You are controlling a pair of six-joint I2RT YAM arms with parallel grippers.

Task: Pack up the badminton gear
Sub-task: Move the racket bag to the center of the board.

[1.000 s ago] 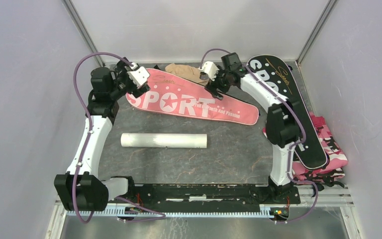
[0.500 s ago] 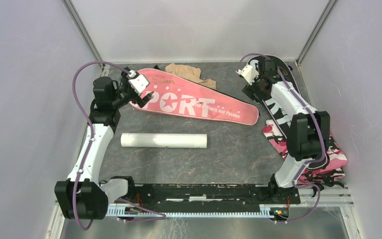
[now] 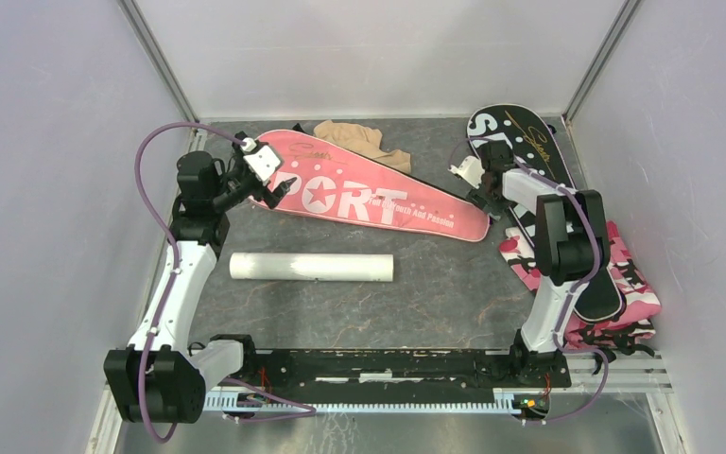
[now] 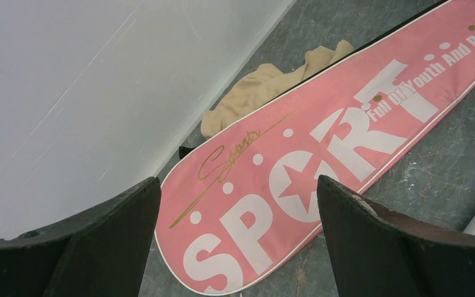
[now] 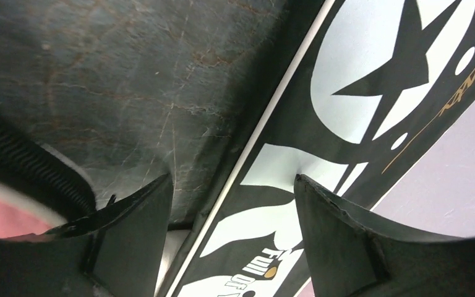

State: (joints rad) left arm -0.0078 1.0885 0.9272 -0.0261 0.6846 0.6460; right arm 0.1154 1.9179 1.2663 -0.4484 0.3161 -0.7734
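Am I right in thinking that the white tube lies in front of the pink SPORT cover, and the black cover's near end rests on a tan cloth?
Not quite: the black cover has its near end on the pink camouflage cloth, as the top external view shows; the tan cloth lies behind the pink SPORT cover. The white tube is as you say.

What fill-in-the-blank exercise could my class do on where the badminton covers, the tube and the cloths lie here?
1. The open left gripper hovers over the cover coloured ____.
2. That cover carries the large printed word ____.
3. The long tube lying alone on the table is ____ in colour.
4. The black cover rests partly on a cloth with a pink ____ pattern.

Missing words: pink; SPORT; white; camouflage.
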